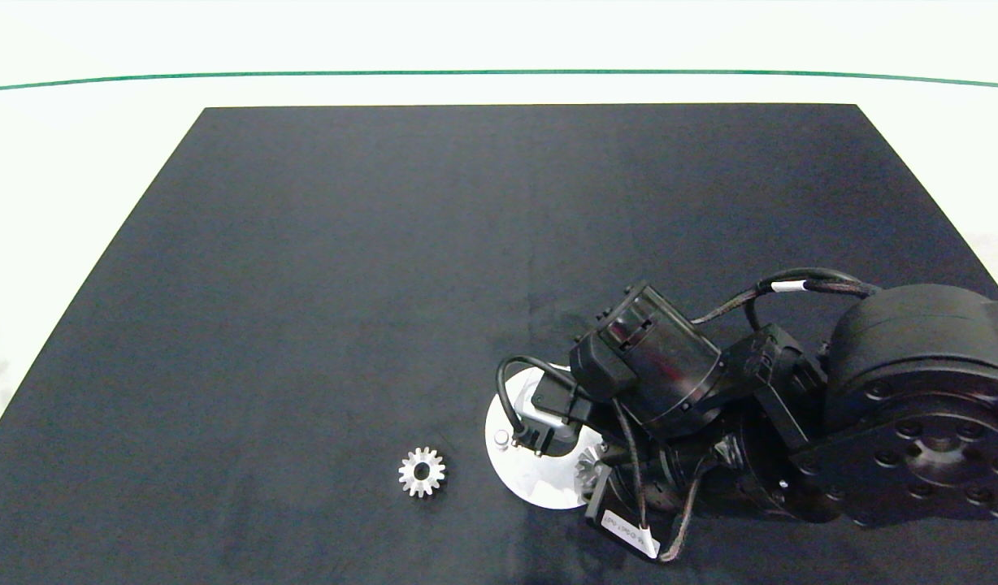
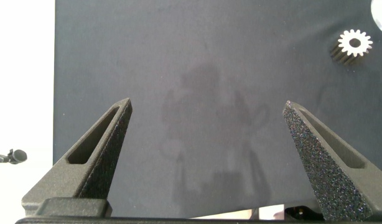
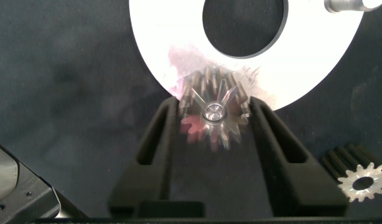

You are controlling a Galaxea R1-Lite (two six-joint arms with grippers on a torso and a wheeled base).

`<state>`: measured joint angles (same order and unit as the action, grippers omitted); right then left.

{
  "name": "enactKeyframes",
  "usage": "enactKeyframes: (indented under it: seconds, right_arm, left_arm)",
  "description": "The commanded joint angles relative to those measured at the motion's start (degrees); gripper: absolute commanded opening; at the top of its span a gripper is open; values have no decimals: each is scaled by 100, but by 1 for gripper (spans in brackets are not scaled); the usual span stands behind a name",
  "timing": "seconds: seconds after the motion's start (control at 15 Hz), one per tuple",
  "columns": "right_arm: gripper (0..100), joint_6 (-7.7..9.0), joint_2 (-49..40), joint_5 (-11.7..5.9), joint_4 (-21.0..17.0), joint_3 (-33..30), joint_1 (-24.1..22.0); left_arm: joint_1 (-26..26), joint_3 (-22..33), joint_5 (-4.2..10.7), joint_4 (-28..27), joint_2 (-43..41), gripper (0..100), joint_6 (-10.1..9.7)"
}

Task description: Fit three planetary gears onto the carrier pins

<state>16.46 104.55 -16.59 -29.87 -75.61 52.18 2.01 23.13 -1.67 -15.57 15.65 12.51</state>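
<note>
I'm seeing my right gripper (image 3: 214, 115) clamping a toothed silver gear (image 3: 213, 112) over a pin on the white disc (image 3: 178, 50); left gripper (image 2: 206, 127) hanging spread apart.

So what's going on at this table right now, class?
The right gripper is over the white carrier disc, its jaws on either side of a planetary gear that sits on a carrier pin at the disc's rim. Another pin stands bare. A second gear lies on the black mat beside the disc, and a third lies further off. The left gripper hangs open over bare mat, away from the work.
</note>
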Motion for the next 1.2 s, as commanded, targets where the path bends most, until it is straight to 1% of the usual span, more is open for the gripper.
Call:
enactKeyframes:
  seconds: [0.07,0.27,0.47,0.53,0.6,0.67,0.73,0.87,1.0,1.07,1.13,1.2]
  right_arm:
    - [100,15,4,-11,-19,2,-14]
    - [100,15,-40,-11,-19,46,-23]
    - [100,-29,-795,-11,-28,371,-102]
    - [100,-11,-1358,-2,-37,626,-375]
    - [100,15,-1745,-11,-63,758,-551]
    - [100,24,-2096,-11,-81,855,-726]
    - [100,77,-2378,-11,-186,881,-893]
    - [100,68,-2764,-2,-511,995,-1350]
    - [100,42,-2993,24,-511,1285,-1878]
    - [100,15,-3019,68,-494,1487,-2097]
    - [100,7,-3063,183,-450,1663,-2185]
    - [100,-143,-3072,332,-274,1918,-2308]
  left_arm:
    - [1,8,0,1,26,100,6]
    - [1,-1,-9,27,17,100,6]
    - [1,-54,-9,19,-10,100,6]
    - [1,-63,-9,19,-18,100,6]
    - [1,-63,-9,19,-18,100,-3]
    - [1,-63,-9,19,-18,100,-3]
    - [-8,-54,-18,19,-27,100,6]
    - [-8,-54,-18,19,-71,100,-3]
    - [-8,-71,-35,19,-115,100,-3]
    - [-17,-89,-44,10,-177,100,6]
    - [-17,-89,-44,1,-203,100,6]
    - [-8,-98,-44,1,-247,100,6]
